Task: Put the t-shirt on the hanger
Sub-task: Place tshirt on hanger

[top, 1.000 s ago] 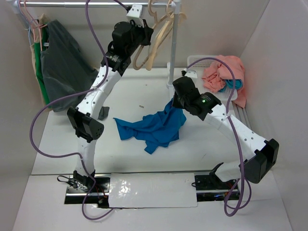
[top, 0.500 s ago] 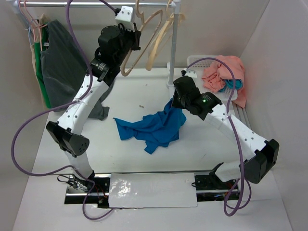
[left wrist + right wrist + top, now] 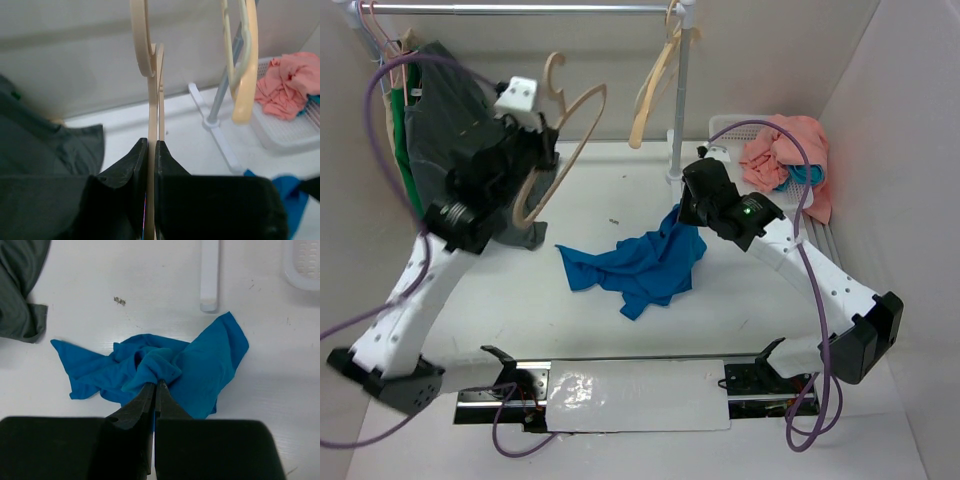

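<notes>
Black fingers of the left gripper are pressed together on the hanger, which is seen edge-on between them in the left wrist view, its hook curving up above the jaws. From above, the brownish-tan hanger is held in the air with the hook uppermost and the triangle sloping down to the left, clear of the rail and well apart from the t-shirt. Behind and beside it, a dark grey shirt is hung from the left end of the rail, with its lower edge lying on the table. A paler hanger is left hanging near the right end of the rail, close to the upright post.

The right gripper is closed on a raised fold of the royal-blue t-shirt, the cloth being pinched between the two fingertips. The rest of the t-shirt is left crumpled on the table in the middle of the scene, spread out to the left of and below the pinch, just beside the white foot of the post. A pink cloth is piled in a white basket at the far right.
</notes>
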Tool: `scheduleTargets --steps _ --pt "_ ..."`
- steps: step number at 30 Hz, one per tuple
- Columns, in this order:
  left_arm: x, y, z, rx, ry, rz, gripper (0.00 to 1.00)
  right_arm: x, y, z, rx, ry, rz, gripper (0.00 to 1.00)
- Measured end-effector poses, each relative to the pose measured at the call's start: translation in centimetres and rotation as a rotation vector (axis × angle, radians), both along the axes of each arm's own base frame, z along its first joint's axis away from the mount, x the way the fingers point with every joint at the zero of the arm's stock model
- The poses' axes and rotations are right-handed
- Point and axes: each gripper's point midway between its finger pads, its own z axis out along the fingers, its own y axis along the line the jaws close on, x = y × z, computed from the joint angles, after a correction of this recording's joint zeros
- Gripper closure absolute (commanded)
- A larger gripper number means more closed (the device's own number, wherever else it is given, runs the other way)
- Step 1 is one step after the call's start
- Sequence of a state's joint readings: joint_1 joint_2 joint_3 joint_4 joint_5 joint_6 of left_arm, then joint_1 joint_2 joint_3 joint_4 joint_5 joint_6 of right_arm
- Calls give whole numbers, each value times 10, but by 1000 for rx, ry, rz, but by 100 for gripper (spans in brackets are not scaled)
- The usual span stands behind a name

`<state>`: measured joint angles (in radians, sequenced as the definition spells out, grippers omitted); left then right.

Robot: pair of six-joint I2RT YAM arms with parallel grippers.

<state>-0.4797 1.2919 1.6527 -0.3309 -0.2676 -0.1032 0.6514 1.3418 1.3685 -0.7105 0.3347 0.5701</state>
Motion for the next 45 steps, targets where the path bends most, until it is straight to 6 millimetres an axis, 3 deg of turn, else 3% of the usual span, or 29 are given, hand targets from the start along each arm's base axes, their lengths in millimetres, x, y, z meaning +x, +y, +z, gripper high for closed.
scheduleTargets --steps 4,7,10,14,17,24,45 --pt "-71 29 -10 -38 22 -28 100 2 -3 -1 -4 2 5 100" --pt "-120 36 -39 -87 89 -100 100 6 -6 -1 3 1 4 100" --pt "-155 25 -72 -109 169 -229 100 9 -9 -4 6 14 9 100" --pt "-184 -1 -114 -127 301 -418 100 14 -11 -11 6 34 12 100" --pt "-199 -17 -125 -140 354 -533 100 14 -11 -14 10 47 19 100" --pt "-204 -38 -116 -171 349 -664 100 13 -9 -14 20 54 35 100" --pt "-157 -46 -113 -118 308 -593 100 16 -14 -13 20 52 31 100"
